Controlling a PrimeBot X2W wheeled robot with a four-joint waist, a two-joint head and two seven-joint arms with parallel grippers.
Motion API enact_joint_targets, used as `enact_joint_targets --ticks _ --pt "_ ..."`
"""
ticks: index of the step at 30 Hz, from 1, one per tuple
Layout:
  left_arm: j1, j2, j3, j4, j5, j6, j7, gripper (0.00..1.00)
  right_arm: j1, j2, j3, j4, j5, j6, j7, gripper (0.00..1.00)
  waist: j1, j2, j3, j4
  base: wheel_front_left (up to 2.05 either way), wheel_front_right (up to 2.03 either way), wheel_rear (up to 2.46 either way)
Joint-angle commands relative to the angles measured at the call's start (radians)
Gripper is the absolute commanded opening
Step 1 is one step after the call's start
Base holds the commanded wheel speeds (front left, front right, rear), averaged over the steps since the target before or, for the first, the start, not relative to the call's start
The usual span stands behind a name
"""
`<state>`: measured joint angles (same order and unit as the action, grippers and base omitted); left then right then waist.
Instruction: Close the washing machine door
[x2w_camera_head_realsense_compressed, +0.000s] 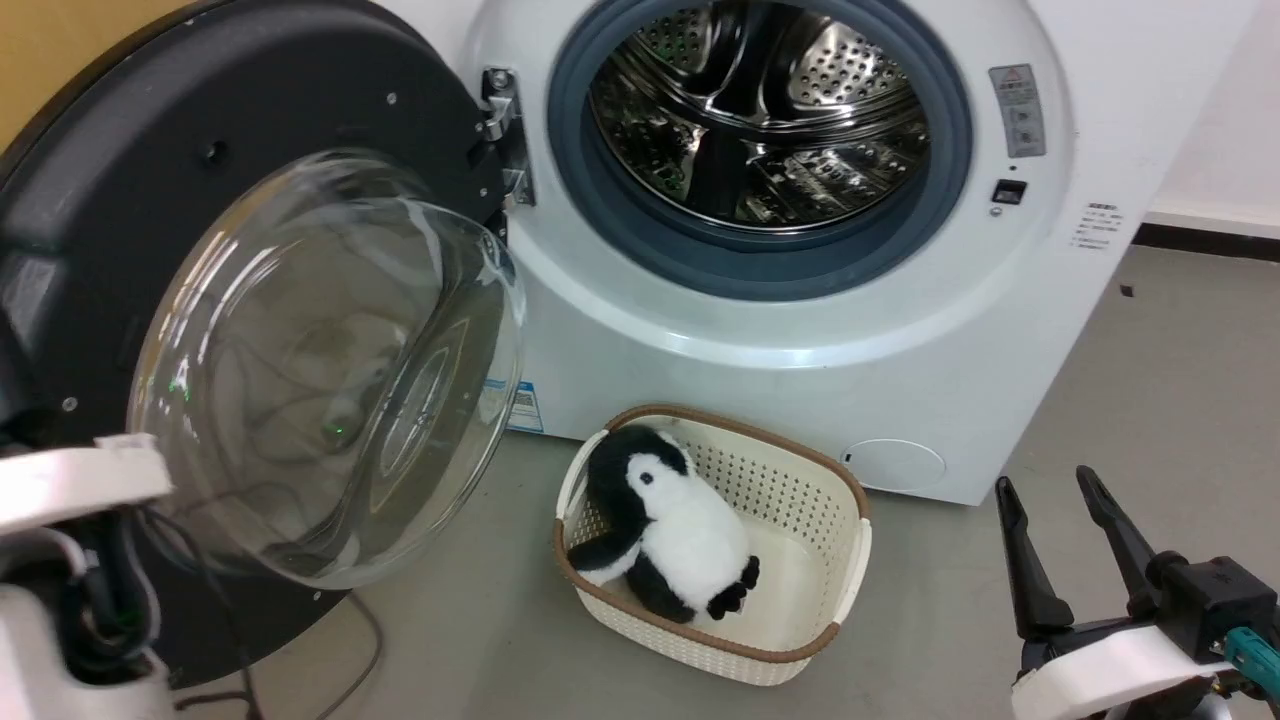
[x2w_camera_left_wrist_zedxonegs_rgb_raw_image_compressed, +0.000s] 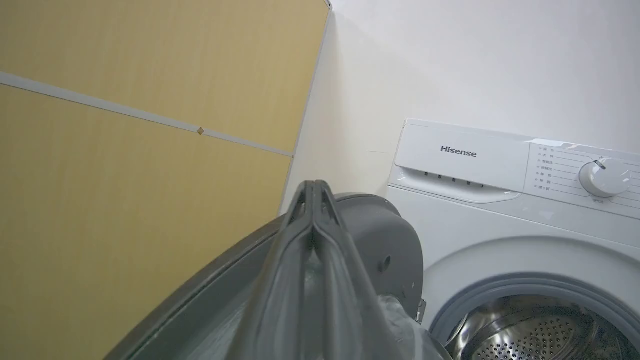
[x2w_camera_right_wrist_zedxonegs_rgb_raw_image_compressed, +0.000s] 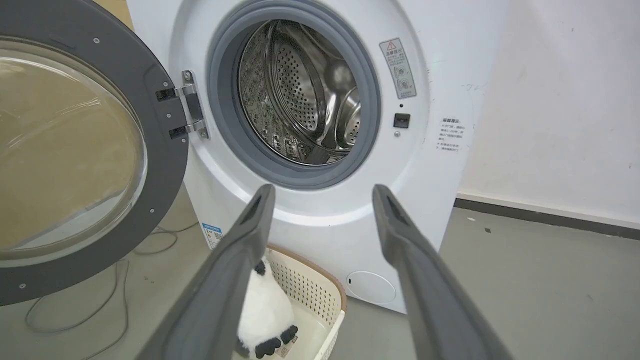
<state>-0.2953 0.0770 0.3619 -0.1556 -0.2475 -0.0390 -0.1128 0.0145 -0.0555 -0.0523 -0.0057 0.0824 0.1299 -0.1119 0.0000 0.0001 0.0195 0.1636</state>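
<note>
The washing machine door (x2w_camera_head_realsense_compressed: 250, 140) stands wide open at the left, hinged on the machine's left side, its clear glass bowl (x2w_camera_head_realsense_compressed: 330, 370) bulging toward me. The white washing machine (x2w_camera_head_realsense_compressed: 760, 340) shows its steel drum (x2w_camera_head_realsense_compressed: 760, 110) inside the grey-blue gasket. My left gripper (x2w_camera_left_wrist_zedxonegs_rgb_raw_image_compressed: 312, 184) is shut, fingers pressed together, lying along the door (x2w_camera_left_wrist_zedxonegs_rgb_raw_image_compressed: 385, 240) near its rim. My pale left forearm (x2w_camera_head_realsense_compressed: 70, 480) sits at the door's lower left edge. My right gripper (x2w_camera_head_realsense_compressed: 1044, 477) hangs open at the lower right, apart from the machine. Its fingers (x2w_camera_right_wrist_zedxonegs_rgb_raw_image_compressed: 250, 235) are to the lower right of the drum opening.
A cream perforated basket (x2w_camera_head_realsense_compressed: 850, 520) holding a penguin plush (x2w_camera_head_realsense_compressed: 670, 520) stands on the floor right under the drum opening. A cable (x2w_camera_right_wrist_zedxonegs_rgb_raw_image_compressed: 75, 320) lies on the floor below the door. A yellow wall panel (x2w_camera_left_wrist_zedxonegs_rgb_raw_image_compressed: 125, 175) is behind the door. Grey floor (x2w_camera_head_realsense_compressed: 1150, 380) stretches to the right.
</note>
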Motion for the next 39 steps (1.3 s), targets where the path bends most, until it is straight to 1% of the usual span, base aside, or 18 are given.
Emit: enact_joint_targets --ticks 1,4,5,8,12,16,17,19,22,23,24,27,33,39 --pt "-0.036 0.014 0.041 0.008 -0.021 -0.011 -0.011 0.0 -0.004 0.002 -0.005 0.001 0.01 0.0 -0.012 1.0 0.0 -0.0001 0.004 0.013 0.0 0.0 0.0" --pt "-0.06 0.034 0.08 0.028 -0.04 -0.018 -0.018 0.0 -0.005 0.003 -0.007 0.002 0.014 0.0 -0.019 1.0 0.0 -0.0001 0.007 0.024 0.0 0.0 0.0" --pt "-0.06 0.034 0.08 0.028 -0.04 -0.018 -0.018 0.0 -0.005 0.003 -0.007 0.002 0.014 0.0 -0.019 1.0 0.0 -0.0001 0.007 0.024 0.0 0.0 0.0" --pt "-0.076 0.058 0.103 0.056 -0.066 -0.024 -0.024 0.0 -0.006 0.003 -0.01 0.001 0.017 0.0 -0.025 1.0 0.0 -0.0001 0.012 0.034 0.0 0.0 0.0" --pt "-0.086 0.094 0.129 0.112 -0.132 -0.03 -0.031 0.0 -0.007 0.003 -0.015 0.002 0.02 0.0 -0.033 1.0 0.0 -0.0001 0.018 0.045 0.0 0.0 0.0" --pt "-0.097 0.128 0.179 0.166 -0.195 -0.035 -0.04 0.0 -0.007 0.003 -0.019 0.001 0.022 0.0 -0.042 1.0 0.0 -0.0001 0.024 0.054 0.0 0.0 0.0" --pt "-0.103 0.142 0.207 0.199 -0.23 -0.037 -0.043 0.0 -0.008 0.003 -0.022 0.001 0.023 0.0 -0.046 1.0 0.0 -0.0001 0.027 0.059 0.0 0.0 0.0" --pt "-0.107 0.148 0.22 0.217 -0.251 -0.038 -0.039 0.0 -0.008 0.003 -0.024 0.001 0.023 0.0 -0.048 1.0 0.0 -0.0001 0.028 0.062 0.0 0.0 0.0" --pt "-0.12 0.172 0.262 0.295 -0.328 -0.043 -0.013 0.0 -0.01 0.003 -0.03 0.0 0.024 0.001 -0.056 1.0 0.0 -0.0001 0.037 0.075 0.0 0.0 0.0" --pt "-0.12 0.172 0.262 0.295 -0.328 -0.043 -0.013 0.0 -0.01 0.003 -0.03 0.0 0.024 0.001 -0.056 1.0 0.0 -0.0001 0.037 0.075 0.0 0.0 0.0" --pt "-0.128 0.174 0.275 0.314 -0.351 -0.044 -0.006 0.0 -0.011 0.003 -0.03 0.0 0.023 0.001 -0.058 1.0 0.0 -0.0001 0.039 0.079 0.0 0.0 0.0" --pt "-0.145 0.185 0.298 0.368 -0.41 -0.047 0.024 0.0 -0.015 0.004 -0.033 -0.001 0.023 0.001 -0.065 1.0 0.0 -0.0001 0.049 0.091 0.0 0.0 0.0" --pt "-0.177 0.203 0.33 0.485 -0.54 -0.051 0.152 0.0 -0.029 0.004 -0.035 -0.004 0.026 0.001 -0.077 1.0 0.0 -0.0001 0.069 0.111 0.0 0.0 0.0" --pt "-0.198 0.205 0.34 0.583 -0.669 -0.06 0.279 0.0 -0.037 0.004 -0.039 -0.006 0.028 0.001 -0.09 1.0 0.0 -0.0001 0.085 0.128 0.0 0.0 0.0"
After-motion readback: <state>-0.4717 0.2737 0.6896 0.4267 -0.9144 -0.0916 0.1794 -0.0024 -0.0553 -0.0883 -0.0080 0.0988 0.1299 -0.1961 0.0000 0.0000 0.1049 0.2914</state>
